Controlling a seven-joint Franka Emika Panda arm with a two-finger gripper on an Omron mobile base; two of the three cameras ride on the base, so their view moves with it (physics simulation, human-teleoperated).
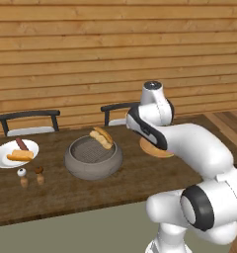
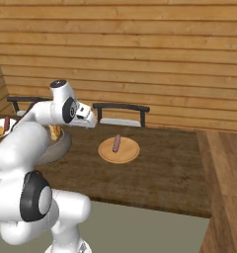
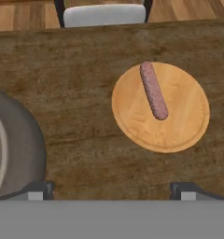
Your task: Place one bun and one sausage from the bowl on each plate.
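Hand view looks down on a wooden plate (image 3: 160, 107) right of centre, where one sausage (image 3: 153, 90) lies loose across its upper middle, touching nothing but the plate; the gripper (image 3: 112, 189) hangs above with its two fingertips (image 3: 37, 189) spread wide at the bottom corners and nothing between them, a stance that suggests the sausage has been delivered here; the grey bowl (image 3: 20, 144) curves in at the left edge, just beside the plate; in the left base view the bowl sits mid-frame on the table (image 1: 115, 183) with a bun (image 1: 101, 137) resting against its far rim, evidently the piece this plate lacks; at the far left of that frame a white plate (image 1: 2, 157) carries a bun and sausage side by side, so its share looks complete; two small shakers (image 1: 31, 176) stand just below it.
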